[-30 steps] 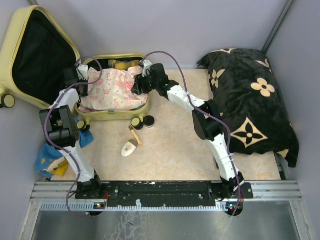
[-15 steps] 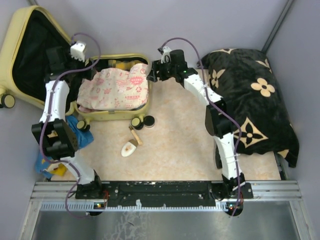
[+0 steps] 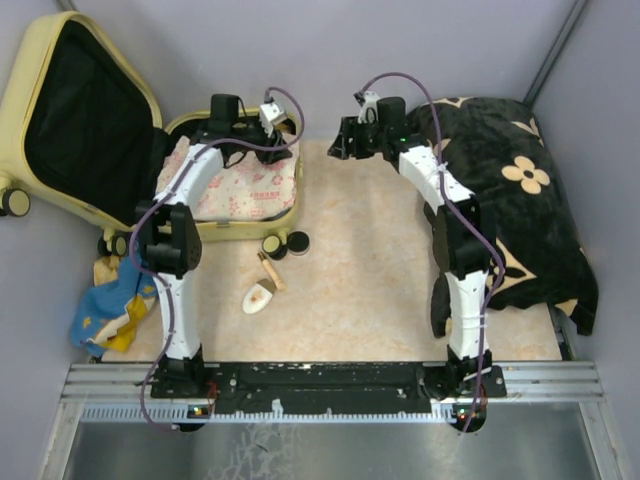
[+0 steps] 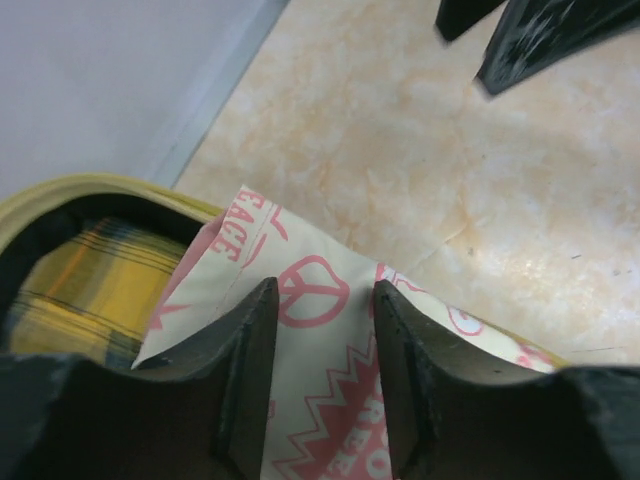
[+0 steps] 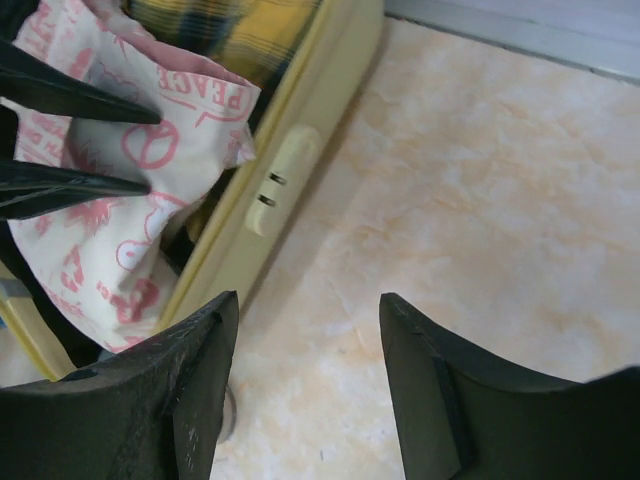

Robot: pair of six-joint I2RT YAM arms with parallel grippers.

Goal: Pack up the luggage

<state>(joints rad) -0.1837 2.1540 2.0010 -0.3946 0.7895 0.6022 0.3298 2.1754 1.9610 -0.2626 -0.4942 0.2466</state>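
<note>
Just beneath the left gripper [image 4: 322,290], one corner of the luggage [image 4: 88,186].

Pale yellow hard-shell luggage [image 3: 235,231] lies open at the far left, black-lined lid propped up.

This is a robotics lab cell, not a home. Plain grey partition walls [image 3: 300,60] box in a beige marble-patterned table [image 3: 350,285]. A slotted metal rail [image 3: 560,382] along its near edge carries the left arm [image 3: 177,295] and right arm [image 3: 462,300], both trailing purple cables [image 3: 400,78]. The yellow luggage [image 3: 85,120] lies open on the table.
</note>
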